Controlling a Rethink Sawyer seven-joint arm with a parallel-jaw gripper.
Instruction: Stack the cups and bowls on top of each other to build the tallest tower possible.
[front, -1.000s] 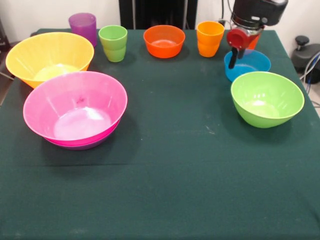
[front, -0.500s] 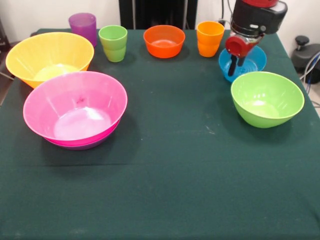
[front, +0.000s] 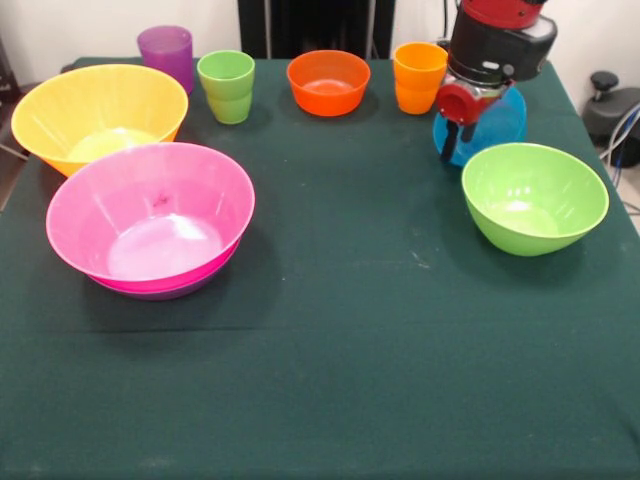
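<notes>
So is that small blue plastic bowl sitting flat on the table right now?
No, tipped. The small glossy blue plastic bowl hangs tilted from the end effector, its rim slanted, beside the flat-sitting large light green plastic bowl.

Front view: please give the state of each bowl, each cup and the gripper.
Pink bowl: upright, nested in a purple one.
Yellow bowl: upright.
Light green bowl: upright.
Orange bowl: upright.
Blue bowl: tilted, lifted by gripper.
Three cups: upright.
</notes>
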